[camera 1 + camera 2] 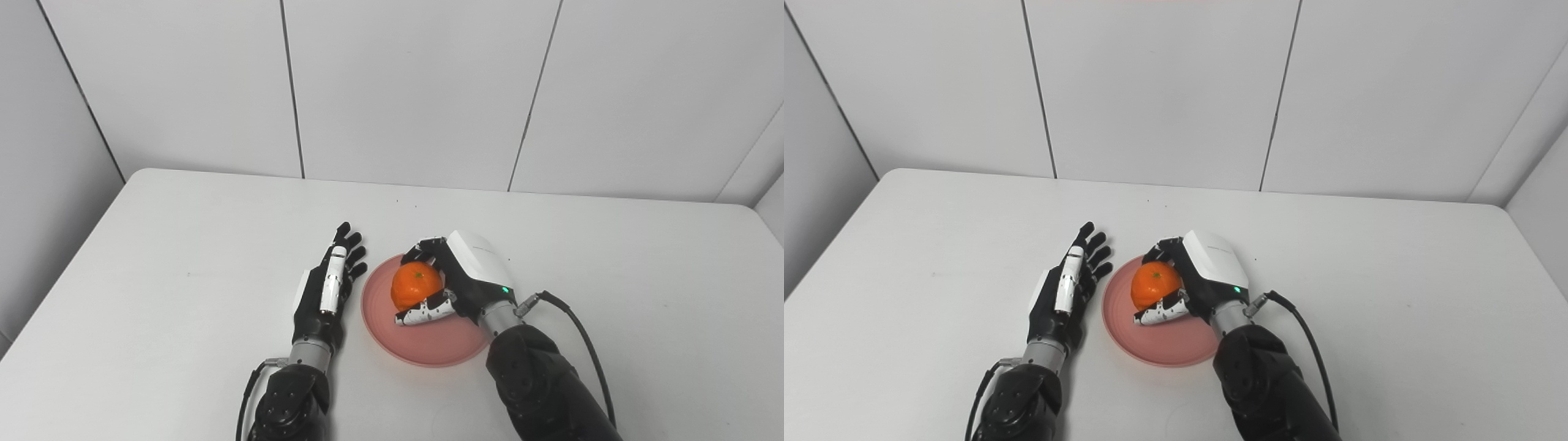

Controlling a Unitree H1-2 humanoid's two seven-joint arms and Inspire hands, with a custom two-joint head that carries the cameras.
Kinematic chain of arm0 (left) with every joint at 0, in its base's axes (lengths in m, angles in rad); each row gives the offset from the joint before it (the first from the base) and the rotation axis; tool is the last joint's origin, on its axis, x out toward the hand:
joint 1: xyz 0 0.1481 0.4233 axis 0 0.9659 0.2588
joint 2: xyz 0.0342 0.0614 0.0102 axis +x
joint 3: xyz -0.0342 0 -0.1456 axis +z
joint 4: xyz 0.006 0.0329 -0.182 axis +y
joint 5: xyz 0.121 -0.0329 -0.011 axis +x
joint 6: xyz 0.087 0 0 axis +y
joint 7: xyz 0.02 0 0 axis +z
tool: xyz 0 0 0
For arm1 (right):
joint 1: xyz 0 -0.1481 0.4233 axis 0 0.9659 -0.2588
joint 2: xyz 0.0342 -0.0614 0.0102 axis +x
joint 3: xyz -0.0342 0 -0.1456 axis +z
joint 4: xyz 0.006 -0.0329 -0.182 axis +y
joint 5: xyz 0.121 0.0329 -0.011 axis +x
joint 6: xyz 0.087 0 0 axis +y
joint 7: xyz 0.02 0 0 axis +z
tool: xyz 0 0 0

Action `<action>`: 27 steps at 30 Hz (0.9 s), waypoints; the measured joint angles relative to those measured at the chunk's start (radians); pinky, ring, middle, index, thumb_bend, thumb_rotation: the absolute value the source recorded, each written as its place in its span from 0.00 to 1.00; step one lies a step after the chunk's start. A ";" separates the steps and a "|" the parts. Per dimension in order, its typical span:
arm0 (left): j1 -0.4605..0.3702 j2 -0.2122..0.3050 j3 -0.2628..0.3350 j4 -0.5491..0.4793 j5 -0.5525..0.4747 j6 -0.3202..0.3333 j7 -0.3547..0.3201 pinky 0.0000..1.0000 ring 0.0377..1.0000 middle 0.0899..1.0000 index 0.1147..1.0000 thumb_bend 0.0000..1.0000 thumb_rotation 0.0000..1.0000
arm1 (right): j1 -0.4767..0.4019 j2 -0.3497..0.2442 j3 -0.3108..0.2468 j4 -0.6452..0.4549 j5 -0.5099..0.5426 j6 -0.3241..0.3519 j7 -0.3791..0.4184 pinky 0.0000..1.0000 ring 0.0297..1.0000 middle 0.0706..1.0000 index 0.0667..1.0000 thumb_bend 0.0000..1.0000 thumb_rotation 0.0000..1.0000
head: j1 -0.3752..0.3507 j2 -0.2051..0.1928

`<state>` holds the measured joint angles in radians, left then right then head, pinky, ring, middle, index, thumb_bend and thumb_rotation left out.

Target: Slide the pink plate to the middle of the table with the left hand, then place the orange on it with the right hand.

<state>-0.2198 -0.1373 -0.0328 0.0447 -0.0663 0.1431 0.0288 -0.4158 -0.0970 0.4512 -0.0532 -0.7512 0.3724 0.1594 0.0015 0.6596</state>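
The pink plate (429,343) lies near the middle of the white table. Over its far half sits the orange (415,285), with my right hand (456,282) shut on it: fingers curl over its far side and the thumb crosses below it. I cannot tell whether the orange rests on the plate or hangs just above it. My left hand (331,285) stands edge-on just left of the plate's rim, open, fingers straight and pointing away from me, holding nothing.
The white table (184,245) runs to a pale panelled wall at the back and a wall at the left. A black cable (582,343) loops from my right wrist over the table.
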 measured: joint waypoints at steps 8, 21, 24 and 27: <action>0.000 -0.001 0.001 0.000 0.000 0.000 0.000 0.90 0.92 0.94 0.93 0.36 1.00 | 0.009 -0.014 0.027 -0.001 -0.027 -0.002 -0.003 0.23 0.30 0.39 0.45 0.51 0.13 | -0.002 0.002; 0.000 -0.001 0.001 0.001 0.000 -0.001 0.000 0.90 0.92 0.93 0.93 0.36 1.00 | 0.016 -0.033 0.047 -0.005 -0.076 -0.040 -0.014 0.41 0.52 0.59 0.55 0.63 0.17 | -0.005 0.002; 0.000 -0.001 0.001 0.001 0.000 -0.001 0.000 0.89 0.92 0.93 0.93 0.36 1.00 | 0.018 -0.038 0.049 -0.023 -0.082 -0.040 0.009 0.55 0.66 0.70 0.69 0.76 0.24 | -0.006 0.002; 0.000 -0.001 0.003 0.001 0.000 -0.001 0.000 0.90 0.92 0.93 0.93 0.36 1.00 | 0.020 -0.042 0.045 -0.043 -0.082 -0.040 0.028 0.65 0.74 0.77 0.76 0.83 0.30 | -0.009 0.002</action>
<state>-0.2199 -0.1386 -0.0299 0.0456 -0.0667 0.1422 0.0288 -0.3955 -0.1388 0.4966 -0.0964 -0.8332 0.3323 0.1869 -0.0077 0.6611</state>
